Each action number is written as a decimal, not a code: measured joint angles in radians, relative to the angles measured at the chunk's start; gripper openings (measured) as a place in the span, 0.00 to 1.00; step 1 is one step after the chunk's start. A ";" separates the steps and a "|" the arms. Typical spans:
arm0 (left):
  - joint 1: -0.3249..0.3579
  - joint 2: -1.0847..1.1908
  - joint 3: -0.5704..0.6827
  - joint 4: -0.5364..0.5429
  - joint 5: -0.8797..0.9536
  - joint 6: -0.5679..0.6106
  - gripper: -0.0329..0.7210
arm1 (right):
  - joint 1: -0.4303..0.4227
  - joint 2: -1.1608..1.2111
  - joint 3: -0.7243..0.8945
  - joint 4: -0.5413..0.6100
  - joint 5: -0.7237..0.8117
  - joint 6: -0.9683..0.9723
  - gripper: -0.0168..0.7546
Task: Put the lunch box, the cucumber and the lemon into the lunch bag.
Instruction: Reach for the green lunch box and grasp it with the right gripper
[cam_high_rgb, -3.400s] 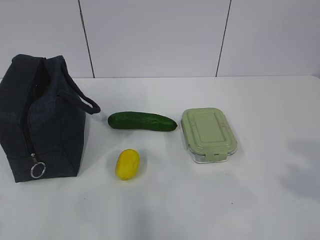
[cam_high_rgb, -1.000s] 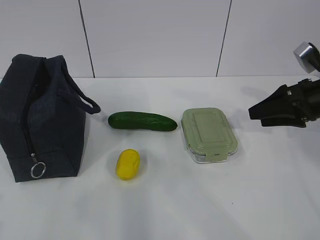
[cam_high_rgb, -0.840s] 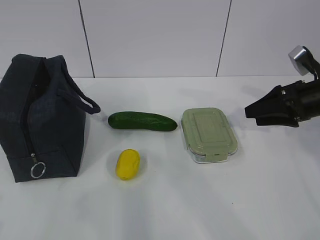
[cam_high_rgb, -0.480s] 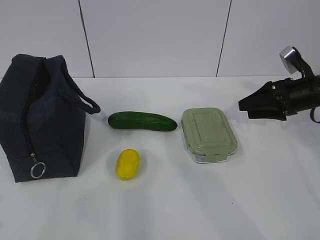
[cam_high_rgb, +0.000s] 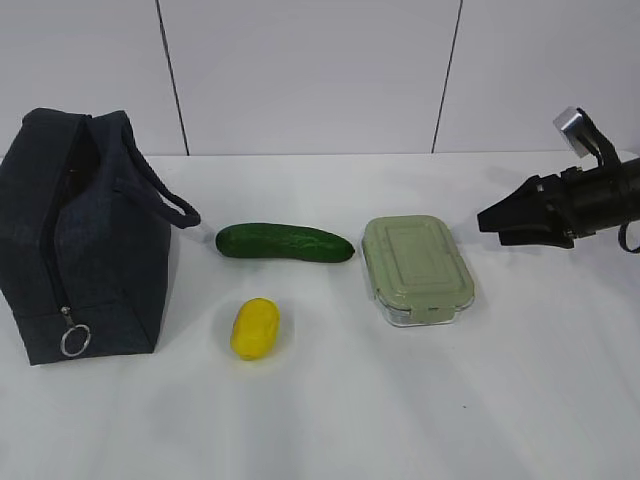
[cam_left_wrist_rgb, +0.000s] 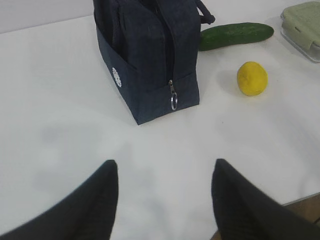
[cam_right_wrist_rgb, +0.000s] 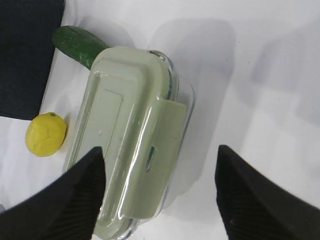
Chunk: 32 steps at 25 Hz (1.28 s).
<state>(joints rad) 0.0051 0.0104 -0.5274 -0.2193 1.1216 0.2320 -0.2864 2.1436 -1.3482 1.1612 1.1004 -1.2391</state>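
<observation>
- The lunch bag (cam_high_rgb: 85, 235) stands on the left side of the white table (cam_high_rgb: 330, 420). It is dark blue. Its zipper ring (cam_high_rgb: 75, 340) hangs low on the near end.
- The cucumber (cam_high_rgb: 285, 243) lies flat near the middle of the table, just right of the bag's handle (cam_high_rgb: 165, 195).
- The lemon (cam_high_rgb: 256, 328) sits in front of the cucumber, a little apart from it.
- The lunch box (cam_high_rgb: 416, 270) sits to the right of the cucumber, close to its tip but not touching. Its pale green lid is on.
- The right gripper (cam_high_rgb: 497, 222) hangs in the air to the right of the lunch box, pointing toward it. Its jaws are wide apart and hold nothing.
- In the right wrist view, the lunch box (cam_right_wrist_rgb: 132, 140) lies below the gripper, its near end between the two dark fingers (cam_right_wrist_rgb: 80, 195). The fingers do not touch it.
- The left gripper (cam_left_wrist_rgb: 165, 200) is over bare table, with its jaws spread and nothing in them.
- In the left wrist view, the bag (cam_left_wrist_rgb: 145, 55) stands well ahead of those jaws, and the lemon (cam_left_wrist_rgb: 252, 78) and cucumber (cam_left_wrist_rgb: 235, 35) lie off to the right.
</observation>
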 joint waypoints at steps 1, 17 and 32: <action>0.000 0.000 0.000 0.000 0.000 0.000 0.62 | 0.000 0.000 0.000 0.000 0.005 -0.005 0.70; 0.000 0.000 0.000 0.000 0.000 0.000 0.62 | 0.000 0.139 -0.001 0.167 0.061 -0.112 0.70; 0.000 0.000 0.000 0.000 0.000 0.000 0.62 | 0.000 0.143 -0.001 0.171 0.061 -0.102 0.70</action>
<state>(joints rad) 0.0051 0.0104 -0.5274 -0.2193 1.1216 0.2320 -0.2864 2.2865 -1.3489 1.3322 1.1614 -1.3414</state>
